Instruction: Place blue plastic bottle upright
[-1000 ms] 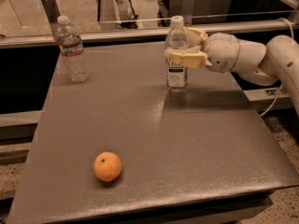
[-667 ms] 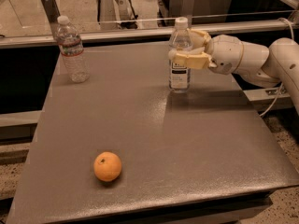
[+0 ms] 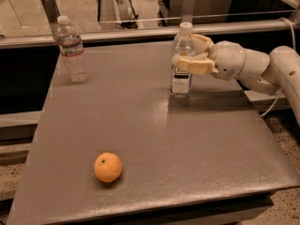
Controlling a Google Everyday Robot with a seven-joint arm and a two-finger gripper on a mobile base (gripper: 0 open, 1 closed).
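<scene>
End effector opens around upright blue plastic bottle on table.

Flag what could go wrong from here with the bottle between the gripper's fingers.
The gripper opens around the pale-blue clear plastic bottle with white cap high, near its shoulder, while its base seems to rest on the grey table. Releasing or withdrawing crookedly could tip the tall, narrow bottle. If it falls, it might roll toward the table's far edge.

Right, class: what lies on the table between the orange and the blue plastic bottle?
Nothing: the camera view shows bare grey table between the orange and the upright blue plastic bottle, which the claw opens around near its shoulder.
</scene>
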